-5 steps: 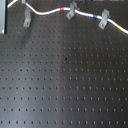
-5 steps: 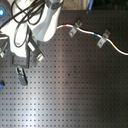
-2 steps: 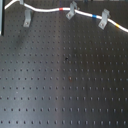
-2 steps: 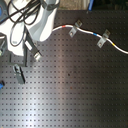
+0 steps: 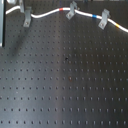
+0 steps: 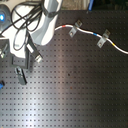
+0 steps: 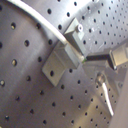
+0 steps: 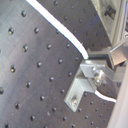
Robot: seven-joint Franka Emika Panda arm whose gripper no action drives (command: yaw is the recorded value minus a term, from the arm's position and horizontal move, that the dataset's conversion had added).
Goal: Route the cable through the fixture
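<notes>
The cable (image 5: 47, 12) is a thin white cord with red, blue and yellow bands, running along the far side of the board in both exterior views. The fixture (image 5: 26, 17), a slim light-grey clip with a long slanted leg, stands at the first exterior view's left, with the cable lying at its hooked top. Both wrist views show the fixture (image 7: 62, 60) (image 8: 82, 85) close up, the cable (image 8: 55, 25) meeting it. My gripper (image 6: 36, 53) hangs right beside it, and the cord runs in between its fingers (image 7: 117, 57). In the second exterior view the arm hides the fixture.
Two more grey clips (image 5: 71, 11) (image 5: 104, 19) hold the cable further along. A bundle of black leads (image 6: 22, 22) and a small dark block (image 6: 20, 75) sit at the second exterior view's left. The black perforated board (image 5: 65, 85) spreads below.
The arm has shifted only slightly near the fixture. The cable's left part has come down, and the clips lie as before.
</notes>
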